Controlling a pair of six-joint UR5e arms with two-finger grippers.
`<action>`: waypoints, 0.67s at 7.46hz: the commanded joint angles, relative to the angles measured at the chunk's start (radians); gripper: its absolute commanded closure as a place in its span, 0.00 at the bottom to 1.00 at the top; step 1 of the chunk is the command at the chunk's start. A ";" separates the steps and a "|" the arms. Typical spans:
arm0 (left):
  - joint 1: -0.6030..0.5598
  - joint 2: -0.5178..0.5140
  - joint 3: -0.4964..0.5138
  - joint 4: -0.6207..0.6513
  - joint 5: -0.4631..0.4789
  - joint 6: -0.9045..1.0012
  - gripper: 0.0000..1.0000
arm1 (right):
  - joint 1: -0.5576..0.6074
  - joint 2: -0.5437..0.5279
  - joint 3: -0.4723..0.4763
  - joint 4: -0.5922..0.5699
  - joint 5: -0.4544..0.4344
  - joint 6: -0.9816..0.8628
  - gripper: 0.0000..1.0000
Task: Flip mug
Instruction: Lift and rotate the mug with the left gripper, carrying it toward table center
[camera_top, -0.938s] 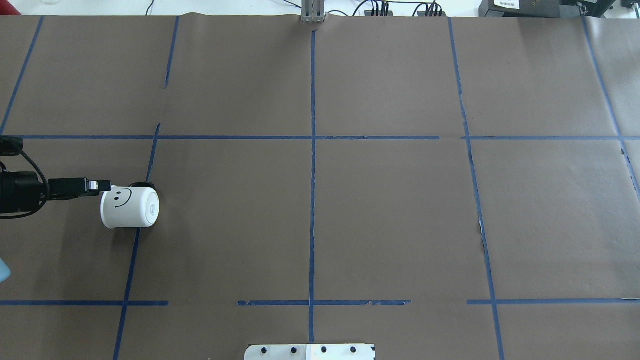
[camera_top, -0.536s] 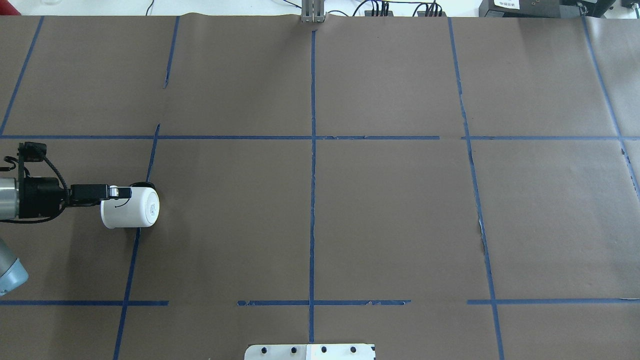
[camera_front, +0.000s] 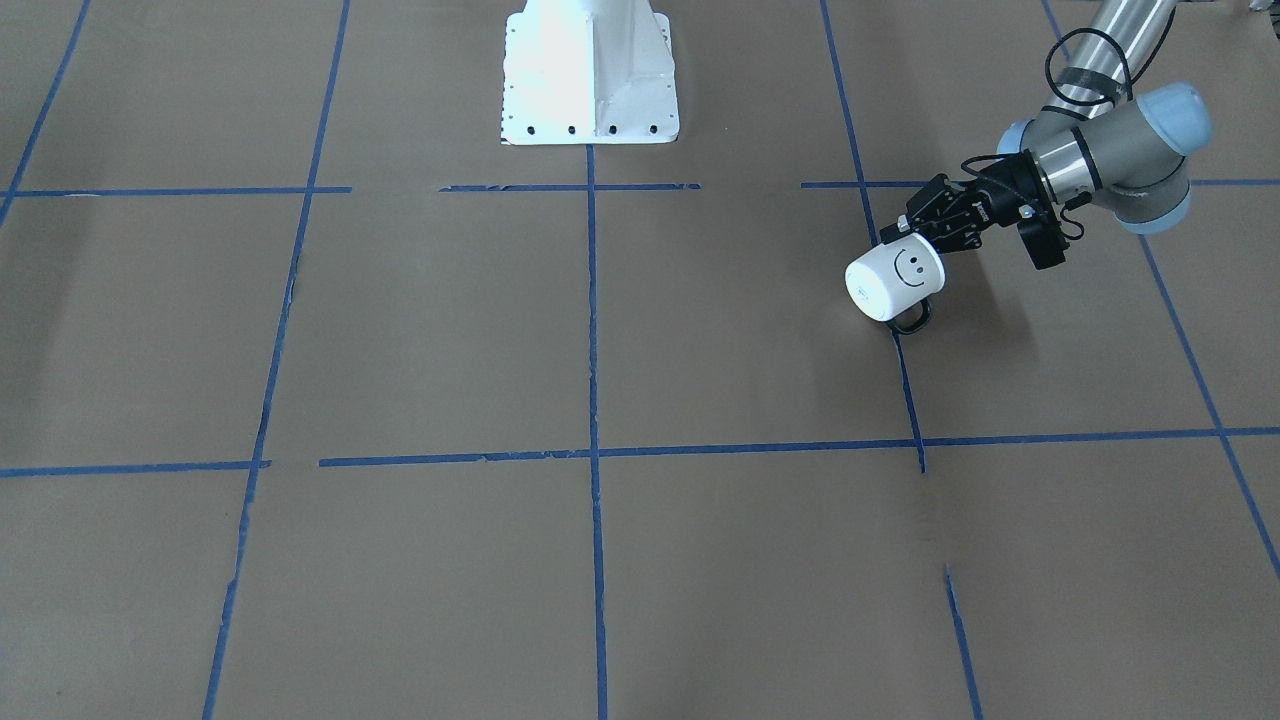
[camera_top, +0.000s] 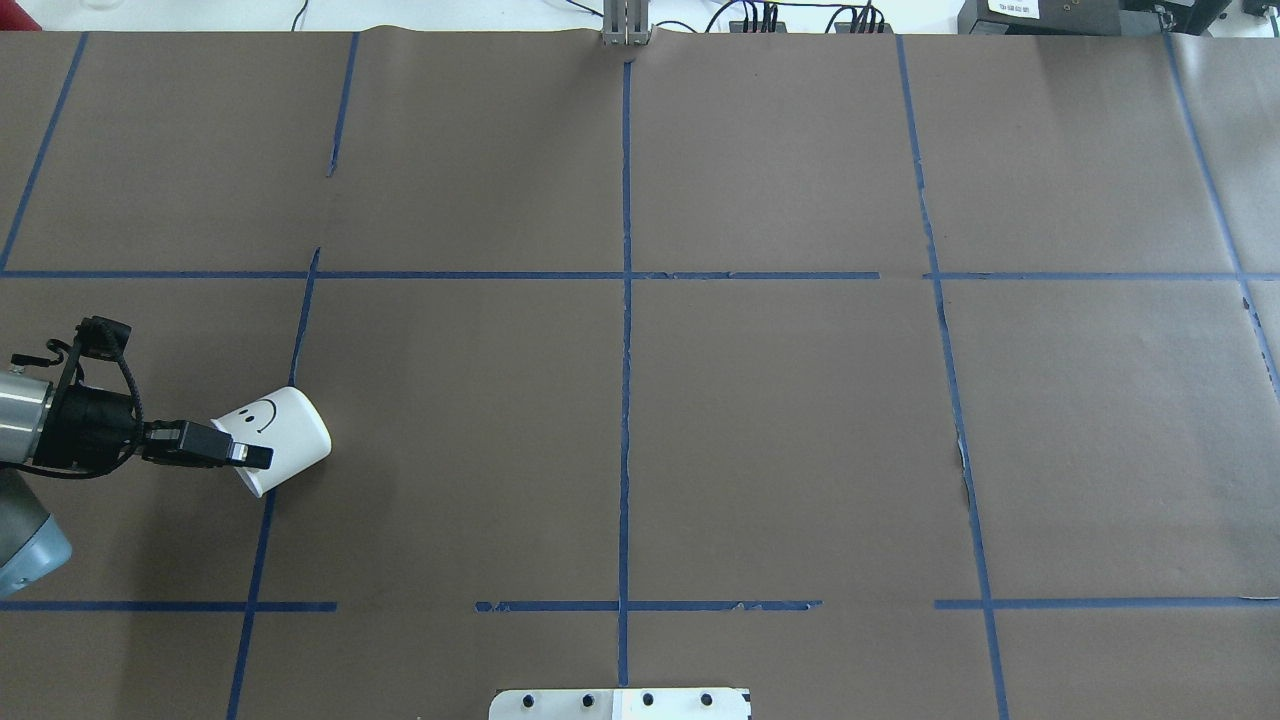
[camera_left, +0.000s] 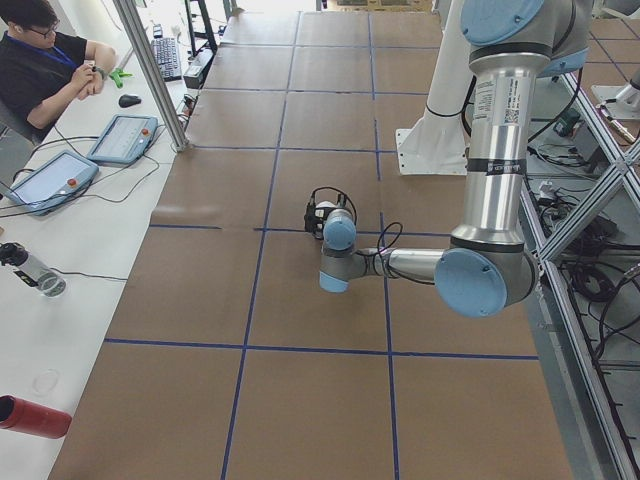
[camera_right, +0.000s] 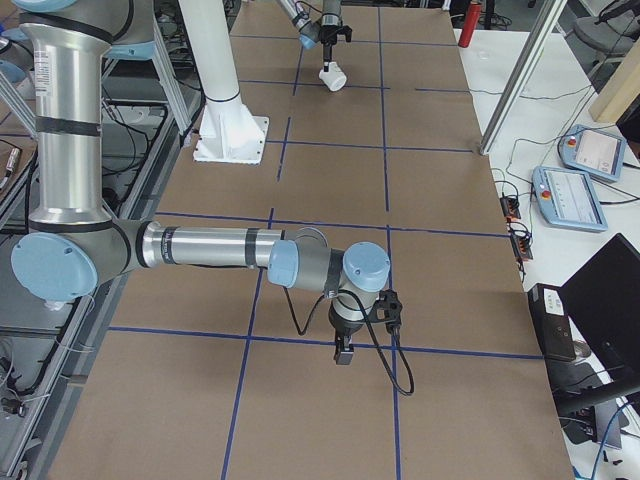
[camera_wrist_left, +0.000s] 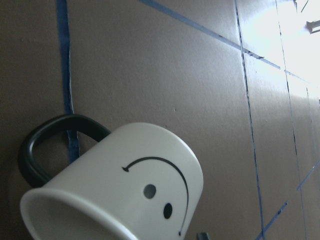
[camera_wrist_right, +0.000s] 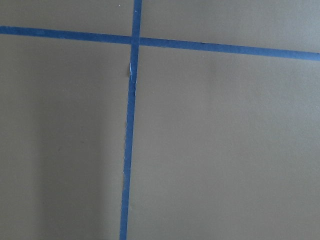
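Since the earlier frame, the mug (camera_top: 285, 432) is swinging toward the robot and tilting at the surface's (camera_top: 700, 400) left end, handle hanging downward. The left claw (camera_top: 258, 457) is clamping its rim, likely gaining leverage for turning it upright. Whether the right claw (camera_right: 343, 352) is apart or together, I cannot tell.

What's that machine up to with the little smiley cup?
The robot's left gripper is pinching the rim of the mug, a small white one with a smiley face. It holds the mug tilted over the paper-covered table, base pointing away from the arm, so the mug is not yet upright. The right gripper hangs above the table far from the mug and takes no part.
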 joint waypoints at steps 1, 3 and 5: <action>-0.002 -0.079 -0.045 0.001 -0.013 -0.161 1.00 | 0.000 0.000 0.000 0.000 0.000 0.000 0.00; -0.008 -0.110 -0.071 0.029 -0.016 -0.197 1.00 | 0.000 0.000 0.000 0.000 0.000 0.000 0.00; -0.011 -0.162 -0.148 0.320 -0.109 -0.200 1.00 | 0.000 0.000 0.000 0.000 0.000 0.000 0.00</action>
